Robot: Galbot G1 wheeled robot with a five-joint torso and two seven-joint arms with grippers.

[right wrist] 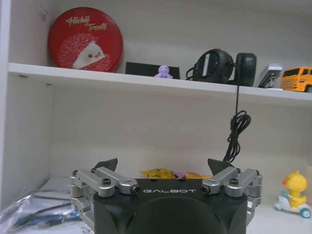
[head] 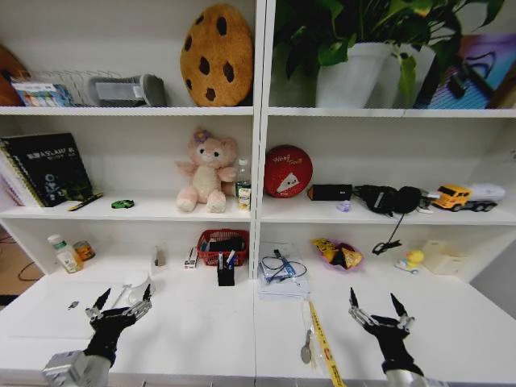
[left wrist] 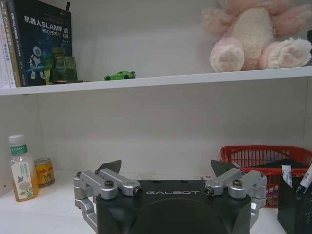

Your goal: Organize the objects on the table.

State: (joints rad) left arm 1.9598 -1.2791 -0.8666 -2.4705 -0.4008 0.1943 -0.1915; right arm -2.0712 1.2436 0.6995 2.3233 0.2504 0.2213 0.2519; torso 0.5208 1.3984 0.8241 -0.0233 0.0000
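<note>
Both grippers, left (head: 122,302) and right (head: 377,307), hovered spread wide and empty above the long white worktop (head: 201,322), either side of the black mesh pen holder (head: 226,274).

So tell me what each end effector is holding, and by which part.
Nothing is held. The left end effector and right end effector both hover open above the table.
</note>
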